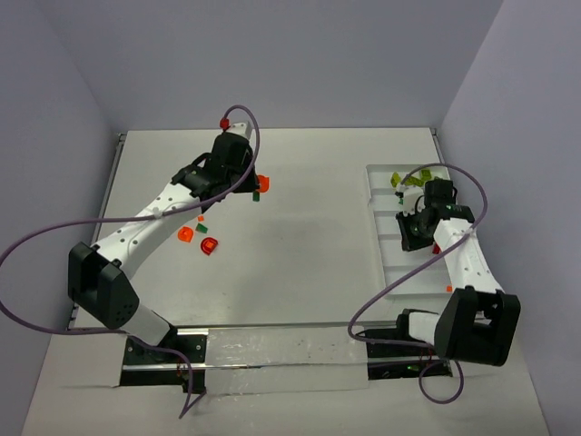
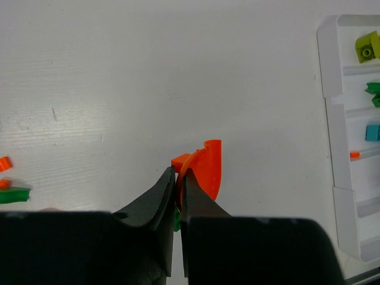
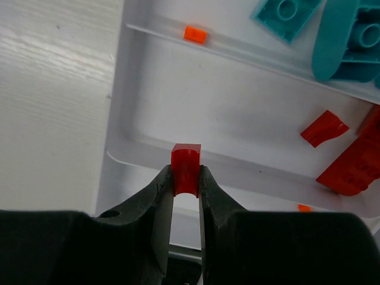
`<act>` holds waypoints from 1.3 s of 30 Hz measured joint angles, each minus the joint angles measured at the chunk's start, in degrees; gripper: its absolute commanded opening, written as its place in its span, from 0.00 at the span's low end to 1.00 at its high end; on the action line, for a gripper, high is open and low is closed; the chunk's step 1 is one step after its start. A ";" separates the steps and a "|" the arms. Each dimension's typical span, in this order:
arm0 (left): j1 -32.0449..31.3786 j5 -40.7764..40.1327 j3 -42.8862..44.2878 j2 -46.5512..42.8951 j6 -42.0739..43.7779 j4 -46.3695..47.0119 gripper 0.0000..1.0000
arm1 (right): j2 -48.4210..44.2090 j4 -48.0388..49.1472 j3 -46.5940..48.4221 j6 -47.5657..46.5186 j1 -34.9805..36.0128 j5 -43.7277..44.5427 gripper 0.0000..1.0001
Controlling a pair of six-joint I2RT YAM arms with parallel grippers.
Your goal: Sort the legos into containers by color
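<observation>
While my left gripper (image 2: 178, 176) is closed tight on the rim of an orange brick (image 2: 208, 169), my right gripper (image 3: 186, 176), slightly open, clamps a red brick (image 3: 186, 155); the tray (image 3: 178, 107) lies under its fingers.

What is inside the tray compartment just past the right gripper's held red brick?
Red legos at its right end; the rest shows only white tray floor. The right gripper and its red brick cover the near wall.
</observation>
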 measured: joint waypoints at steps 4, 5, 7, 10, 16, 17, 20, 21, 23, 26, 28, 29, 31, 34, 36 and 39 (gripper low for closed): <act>0.00 0.65 -0.80 -1.11 0.31 0.17 0.00 | 3.48 0.08 -1.60 -2.14 -0.13 2.36 0.00; 0.00 0.75 -0.83 -1.24 0.31 0.27 0.00 | 4.15 0.19 -1.67 -2.40 -0.15 2.89 0.00; 0.00 0.87 -0.83 -1.31 0.31 0.49 0.00 | 5.49 0.92 -1.67 -2.60 -0.27 3.80 0.02; 0.01 1.02 -0.83 -1.31 0.31 0.42 0.00 | 8.13 1.92 -1.67 -2.66 -0.91 4.63 0.16; 0.57 2.24 -0.83 -1.31 -0.11 0.41 0.00 | 11.12 2.68 -1.67 -2.62 -2.37 6.11 0.51; 0.72 2.71 -0.83 -1.31 -0.32 0.41 0.00 | 11.32 2.70 -1.67 -2.66 -2.46 6.38 0.57; 1.26 4.14 -0.83 -1.31 -1.34 0.41 0.00 | 11.49 2.54 -1.36 -2.69 -2.63 6.88 0.63; 1.52 4.73 -0.83 -1.31 -1.70 0.41 0.00 | 11.49 2.39 -0.99 -2.59 -2.67 6.93 0.63; 2.02 6.08 -0.83 -1.31 -2.46 0.41 0.00 | 11.49 1.78 0.30 -2.57 -2.75 6.88 0.63; 4.27 10.85 -1.03 -1.31 -4.87 0.75 0.00 | 11.45 -0.41 4.14 -2.16 -2.79 4.67 0.62; 7.46 16.22 -2.49 -1.51 -7.45 2.99 0.00 | 11.13 -1.75 8.02 -1.51 -2.83 0.94 0.61; 9.81 20.40 -4.00 -1.71 -9.78 5.06 0.00 | 10.82 -2.37 10.15 -0.90 -2.83 -1.70 0.59; 14.53 28.69 -7.70 -2.24 -15.05 9.57 0.00 | 10.02 -2.96 14.93 0.97 -2.63 -7.68 0.57; 19.38 37.79 -14.33 -3.11 -23.42 19.02 0.00 | 8.20 -0.51 20.91 7.04 -1.03 -19.19 0.54; 19.71 41.80 -17.36 -3.76 -27.85 24.63 0.00 | 7.07 3.14 22.51 12.65 1.79 -25.71 0.54; 18.49 46.09 -19.25 -5.07 -32.03 31.80 0.00 | 6.53 9.86 22.70 21.84 8.02 -33.45 0.53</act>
